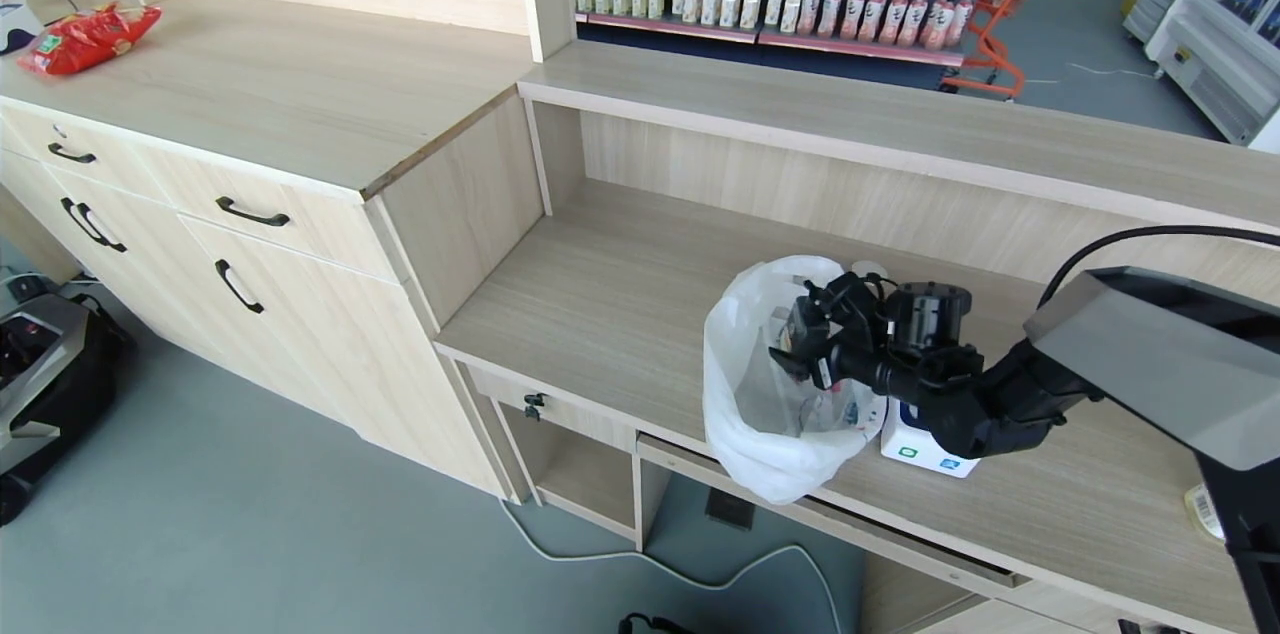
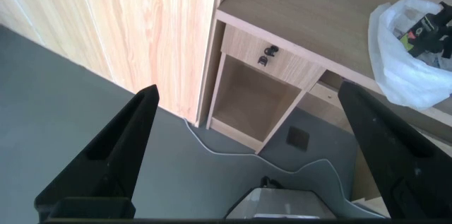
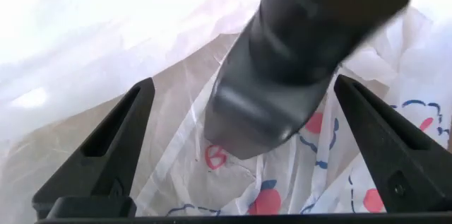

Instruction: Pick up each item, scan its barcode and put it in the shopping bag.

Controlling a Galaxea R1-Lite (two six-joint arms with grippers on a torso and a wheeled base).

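In the head view the right gripper (image 1: 800, 339) hangs over the mouth of the shopping bag (image 1: 745, 414), which stands on the lower counter (image 1: 620, 294) near its front edge. A white box (image 1: 925, 454) sits just beside the bag, under the arm. Well apart from both, a red snack packet (image 1: 85, 39) lies flat on the upper counter (image 1: 300, 84). Its long axis slants toward the back corner. It looks light and crinkly, so it is probably best pinched across its short width near the middle.

In the left wrist view the left gripper (image 2: 247, 90) has its fingers spread wide with nothing between them. It hangs over the floor (image 2: 85, 111) in front of the counter's drawer (image 2: 272, 54). The bag (image 2: 402, 68) shows farther off, white and slumped.

In the right wrist view the right gripper (image 3: 244, 86) also has its fingers wide apart, and neither touches the dark item (image 3: 311, 47) between them. That item sits inside the bag (image 3: 85, 40) with its long axis slanting down into it and its blunt end pointing at the bag's floor. It appears smooth and stiff, likely slippery, and it would be best held across its narrow sides. The bag film is thin and limp, and would snag or collapse easily.
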